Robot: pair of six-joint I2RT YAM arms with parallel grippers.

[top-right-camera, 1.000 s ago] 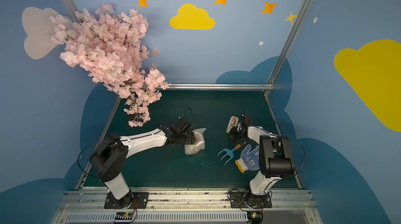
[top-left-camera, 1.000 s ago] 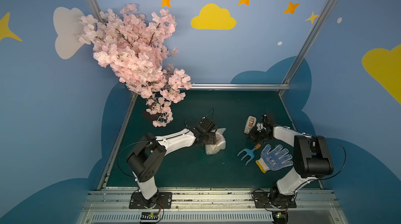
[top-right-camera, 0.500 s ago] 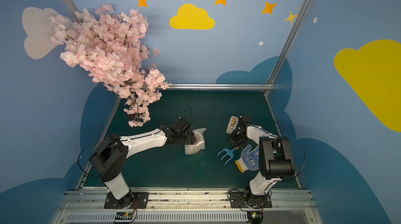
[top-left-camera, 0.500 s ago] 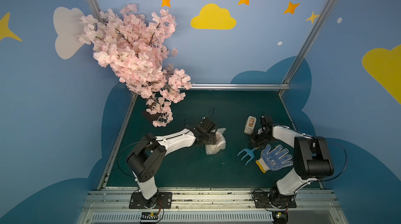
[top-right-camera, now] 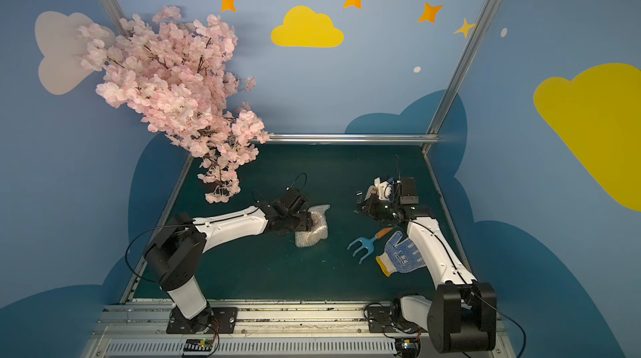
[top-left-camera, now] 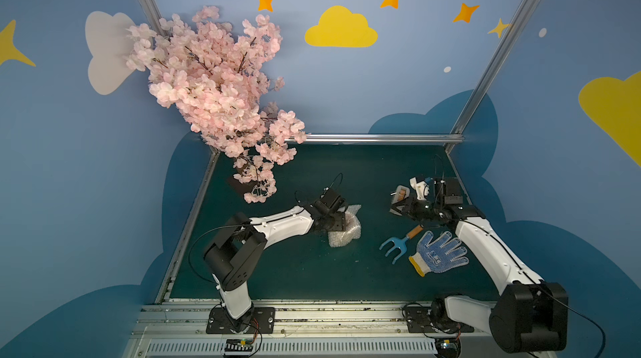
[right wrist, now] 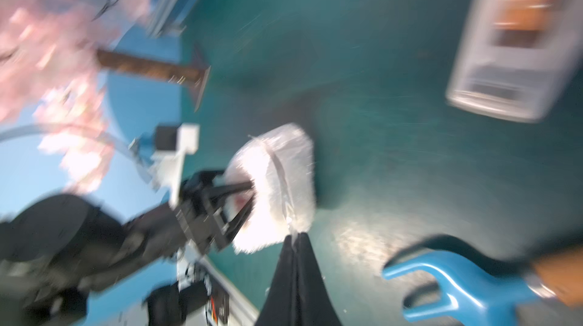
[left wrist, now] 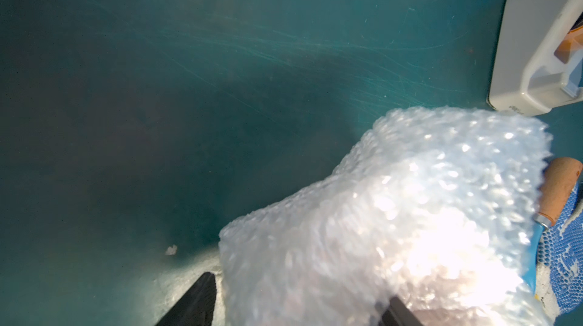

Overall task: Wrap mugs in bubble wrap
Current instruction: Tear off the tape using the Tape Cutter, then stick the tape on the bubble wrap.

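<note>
Right gripper (top-left-camera: 396, 208) back at dispenser (top-left-camera: 402, 194); left gripper (top-left-camera: 341, 221), bubble wrap (top-left-camera: 348, 232) unmoved

Silvery bubble wrap (top-left-camera: 345, 226), blue rake (top-left-camera: 395, 244), blue-dotted white glove (top-left-camera: 438, 252).

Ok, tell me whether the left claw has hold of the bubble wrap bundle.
Yes, in the right wrist view the left claw clamps the bubble wrap bundle with a finger on each side.

Both your top views hang high over the front edge, looking down on the whole green table (top-left-camera: 295, 269), nearly identical. Your left wrist cam sits right up against the bubble wrap (left wrist: 394, 214). Your right wrist cam views it from farther back and is blurry. Both wrist cams share the tape dispenser (right wrist: 504, 65).
</note>
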